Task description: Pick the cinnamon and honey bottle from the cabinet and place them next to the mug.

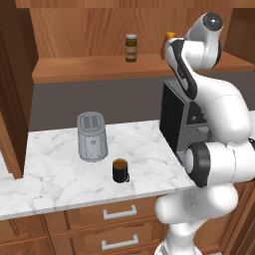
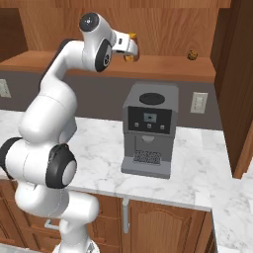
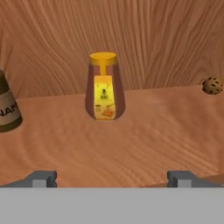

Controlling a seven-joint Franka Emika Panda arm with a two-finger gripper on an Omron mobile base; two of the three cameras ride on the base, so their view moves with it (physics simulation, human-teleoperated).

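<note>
The honey bottle [image 3: 104,87], amber with a yellow cap and label, stands upright on the cabinet shelf [image 1: 89,68], straight ahead in the hand view. My gripper [image 3: 111,179] is open and level with it, a short way in front, with its fingertips [image 3: 41,178] wide apart and touching nothing. The arm hides most of the bottle in the left base view, where its cap [image 1: 170,35] peeks out. The cinnamon [image 1: 131,48], a brown jar with a pale lid, stands left of it on the same shelf. The dark mug [image 1: 120,170] sits on the marble counter [image 1: 50,174] near its front edge.
A grey toaster [image 1: 91,136] stands behind and left of the mug. A coffee machine [image 2: 150,128] sits on the counter under the shelf, below my hand. A cookie [image 3: 212,85] lies on the shelf to the honey bottle's right. Drawers [image 1: 119,213] run below the counter.
</note>
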